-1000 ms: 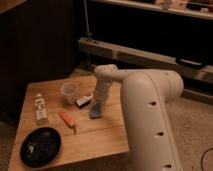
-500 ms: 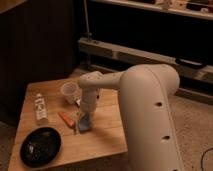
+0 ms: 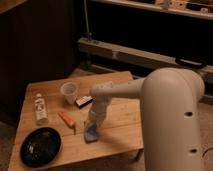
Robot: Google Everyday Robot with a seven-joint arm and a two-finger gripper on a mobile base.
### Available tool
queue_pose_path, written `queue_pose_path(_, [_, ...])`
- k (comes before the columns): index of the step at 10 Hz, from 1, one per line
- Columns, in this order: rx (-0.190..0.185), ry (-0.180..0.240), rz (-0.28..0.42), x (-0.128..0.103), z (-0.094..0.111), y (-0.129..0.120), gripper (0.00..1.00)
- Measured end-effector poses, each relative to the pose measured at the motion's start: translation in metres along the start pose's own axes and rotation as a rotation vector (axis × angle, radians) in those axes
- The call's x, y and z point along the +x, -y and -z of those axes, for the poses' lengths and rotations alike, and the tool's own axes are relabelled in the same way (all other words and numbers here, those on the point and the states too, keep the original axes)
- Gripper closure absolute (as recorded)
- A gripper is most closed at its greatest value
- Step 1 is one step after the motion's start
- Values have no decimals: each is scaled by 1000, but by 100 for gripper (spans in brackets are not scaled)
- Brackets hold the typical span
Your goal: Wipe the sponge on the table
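At table point(image 3: 122, 117) front centre, sponge point(image 3: 91, 136) is seen lying on planks, gripper point(image 3: 93, 128) directly atop it; grip state cannot be told. Sponge is judged light, soft, compressible; best pinched across short edges.

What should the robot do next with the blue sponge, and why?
Probably slide the sponge sideways across the table, away from the carrot. The gripper is down at the sponge, which lies flat on the wood, so it looks ready to wipe. The carrot lies close beside it, so rubbing the other way seems safer.
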Motion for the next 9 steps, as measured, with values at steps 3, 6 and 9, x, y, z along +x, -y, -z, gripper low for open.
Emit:
queue_pose_path(3, [-45, 28, -114, 20, 6, 39, 100])
queue_pose_path(6, [-71, 75, -229, 20, 23, 86, 100])
queue_pose_path(9, [-79, 115, -349, -1, 42, 138, 100])
